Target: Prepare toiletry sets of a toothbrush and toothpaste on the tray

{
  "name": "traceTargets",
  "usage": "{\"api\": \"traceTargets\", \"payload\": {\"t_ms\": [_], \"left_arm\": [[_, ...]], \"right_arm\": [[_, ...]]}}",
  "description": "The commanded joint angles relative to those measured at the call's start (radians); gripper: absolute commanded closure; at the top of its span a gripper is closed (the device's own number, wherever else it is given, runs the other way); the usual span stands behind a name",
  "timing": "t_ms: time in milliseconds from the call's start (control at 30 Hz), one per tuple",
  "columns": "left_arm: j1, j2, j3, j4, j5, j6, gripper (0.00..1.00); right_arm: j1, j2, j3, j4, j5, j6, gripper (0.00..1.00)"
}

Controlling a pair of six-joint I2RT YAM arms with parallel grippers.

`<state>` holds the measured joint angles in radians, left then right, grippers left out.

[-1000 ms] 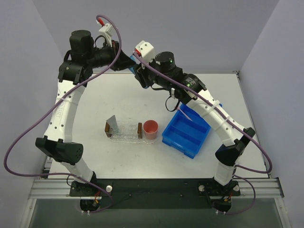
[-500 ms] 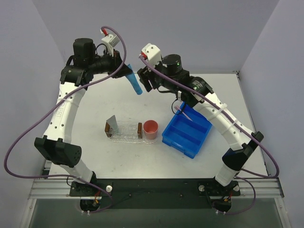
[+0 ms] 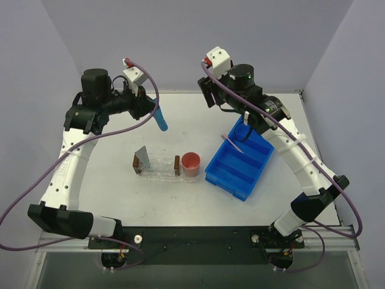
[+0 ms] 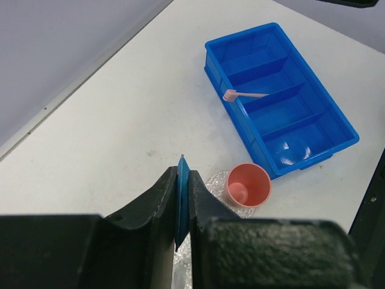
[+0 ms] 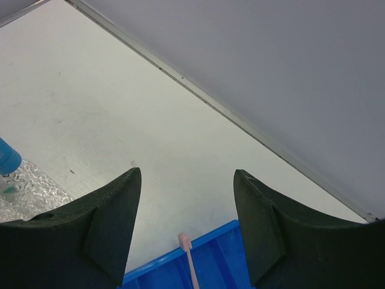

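The white table (image 3: 120, 144) carries a blue divided plastic bin (image 3: 222, 182) on the right, with a clear, bumpy tray (image 3: 157, 170) just left of it. A pink cup (image 3: 191, 162) stands on the tray's right end. A thin pink toothbrush (image 3: 232, 144) lies in the bin, its head at the rim. The left gripper (image 4: 182, 177) is clamped on a light blue toothpaste tube (image 3: 160, 120) above the table, beyond the tray. The right gripper (image 5: 186, 177) hangs spread apart, holding nothing.

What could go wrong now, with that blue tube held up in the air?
The left gripper grips the tube by one end, high over the table; it might slip. The cup stands on the tray, so setting the tube down could knock it. The toothbrush lies across the bin's rim, an awkward pick.
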<state>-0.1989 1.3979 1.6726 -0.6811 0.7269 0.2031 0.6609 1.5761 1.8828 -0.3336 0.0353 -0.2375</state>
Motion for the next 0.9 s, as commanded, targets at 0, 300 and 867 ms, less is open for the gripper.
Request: {"api": "traceTargets", "payload": {"t_ms": [0,300,867], "left_arm": [[-0.028,-0.074,-0.042,0.040,-0.041,0.096,1.00],[-0.108,-0.204,-0.278,0.118,-0.200,0.117,1.00],[-0.171,-0.342,-0.546,0.279,-0.463,0.042,1.00]], "right_arm": [[-0.001,-0.010,-0.011,0.024,0.028,-0.002,0.42],[-0.003,-0.001,-0.033,0.024,0.037,-0.014,0.42],[-0.003,0.012,-0.063,0.041,0.057,-0.029,0.42]]}}
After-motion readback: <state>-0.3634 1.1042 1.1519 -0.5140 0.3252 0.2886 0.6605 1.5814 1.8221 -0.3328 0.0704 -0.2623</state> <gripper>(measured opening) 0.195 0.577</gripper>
